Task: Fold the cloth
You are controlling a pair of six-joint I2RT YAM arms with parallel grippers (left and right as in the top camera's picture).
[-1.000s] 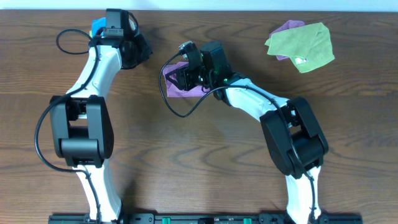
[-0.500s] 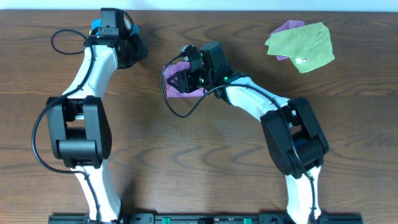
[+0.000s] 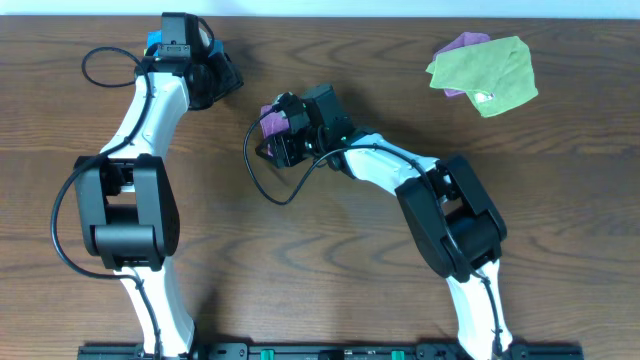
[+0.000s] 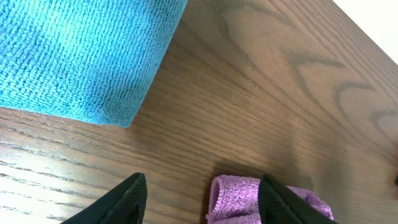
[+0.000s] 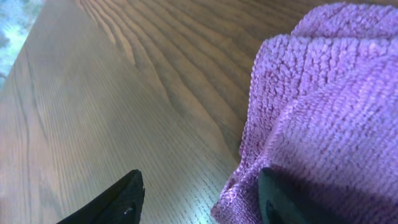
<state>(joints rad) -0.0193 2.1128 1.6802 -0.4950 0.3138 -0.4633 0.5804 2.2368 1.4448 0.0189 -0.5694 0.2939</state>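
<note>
Purple cloth (image 5: 323, 93), blue cloth (image 4: 74, 50), green cloth (image 3: 485, 72)

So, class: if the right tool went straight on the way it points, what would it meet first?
Probably the purple cloth: its bunched edge sits just ahead of one side of the right tool. Elsewhere the line shows only bare table, though depth is unclear.

Four cloths in all: two purple cloths (image 3: 271, 124) (image 3: 461, 43), one blue cloth (image 4: 74, 50), one green cloth (image 3: 487, 70), and two arms (image 3: 150, 120) (image 3: 400, 165).
</note>
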